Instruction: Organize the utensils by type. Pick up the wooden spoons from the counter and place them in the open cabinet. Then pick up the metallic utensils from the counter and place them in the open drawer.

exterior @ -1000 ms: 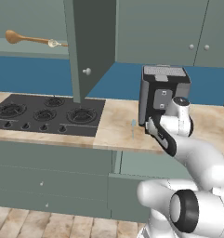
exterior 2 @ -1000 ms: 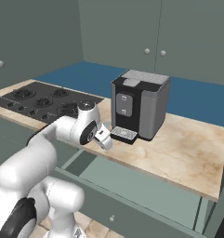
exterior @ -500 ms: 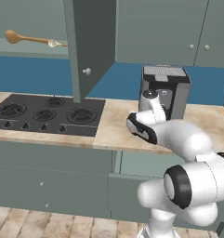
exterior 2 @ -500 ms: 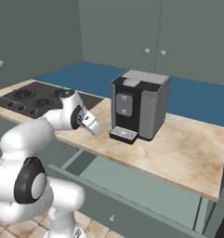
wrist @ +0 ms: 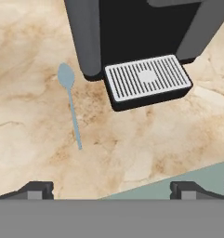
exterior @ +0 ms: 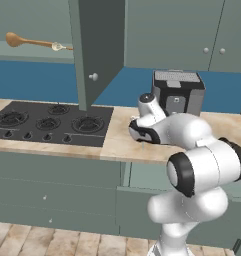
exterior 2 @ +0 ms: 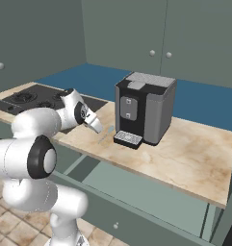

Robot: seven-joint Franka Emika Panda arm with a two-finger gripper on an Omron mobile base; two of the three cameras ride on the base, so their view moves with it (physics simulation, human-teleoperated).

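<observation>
Marbled counter (wrist: 146,153) lay under my gripper (wrist: 111,189), fingers spread wide and empty. At left of the hand view the pale blue-grey spoon (wrist: 69,104) lay flat beside the coffee machine (wrist: 132,32). It looked light, thin, slippery; I'd pinch mid-handle.

Arm folded forward from base, elbow raised, forearm reaching low with the wrist bent downward. Gripper (wrist: 111,188) points down, jaws spread wide, nothing between them. Both dark fingertips (wrist: 36,189) visible at the lower edge of the hand view, well apart. Hand (exterior 2: 86,116) tilted obliquely.
</observation>
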